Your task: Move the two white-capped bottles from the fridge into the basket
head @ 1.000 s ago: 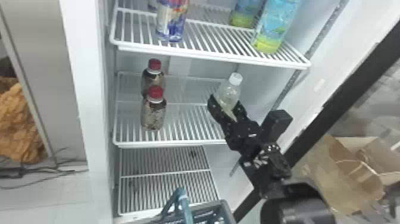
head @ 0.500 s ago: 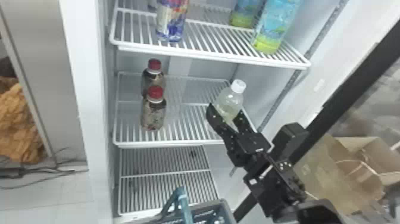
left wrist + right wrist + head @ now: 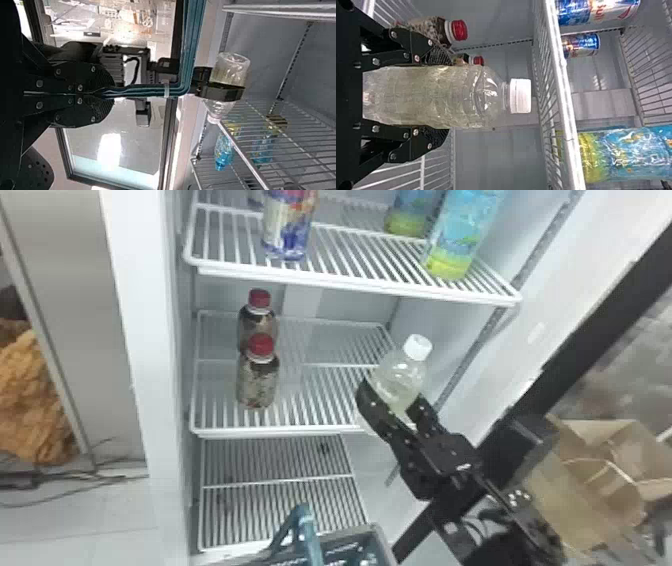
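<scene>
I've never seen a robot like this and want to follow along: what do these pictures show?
This is a two-armed robot at an open fridge. The head view looks down from its head; each wrist view comes from an arm's camera, turned sideways. The right end effector grips a white-capped bottle; the left end effector is closed on the teal handle of a basket. One shelf bears two red-capped bottles; the shelf above holds cans and blue-green bottles.
</scene>
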